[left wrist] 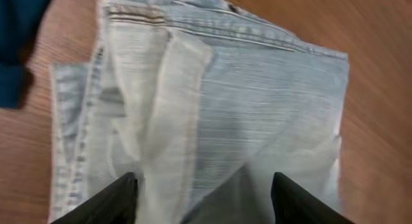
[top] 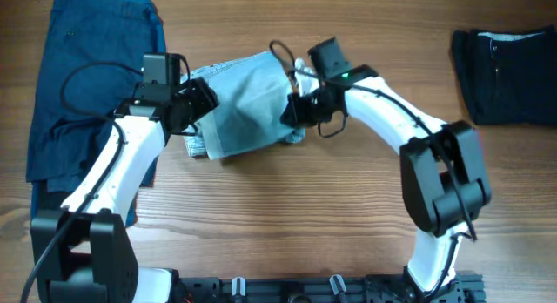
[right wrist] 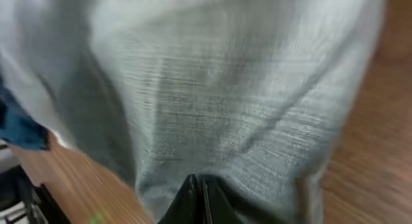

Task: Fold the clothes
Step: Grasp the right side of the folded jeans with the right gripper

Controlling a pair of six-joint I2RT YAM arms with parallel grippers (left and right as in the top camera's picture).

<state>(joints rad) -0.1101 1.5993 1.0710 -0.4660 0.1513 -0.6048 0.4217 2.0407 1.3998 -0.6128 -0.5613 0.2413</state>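
The pale light-wash denim shorts (top: pixel 248 107) lie partly folded at the middle of the table, one layer lifted over the rest. My left gripper (top: pixel 198 107) is open at the shorts' left edge; in the left wrist view its fingers (left wrist: pixel 205 185) stand wide apart above the denim (left wrist: pixel 257 102), with the waistband seam at the far side. My right gripper (top: pixel 296 107) is at the shorts' right edge. In the right wrist view its fingers (right wrist: pixel 199 185) are pinched shut on a fold of the denim (right wrist: pixel 225 89), which hangs in front of the camera.
A large dark blue garment (top: pixel 87 85) lies spread at the left, under my left arm; its corner shows in the left wrist view (left wrist: pixel 16 44). A folded dark navy garment (top: pixel 505 72) sits at the far right. Bare wooden table (top: pixel 287 216) lies in front.
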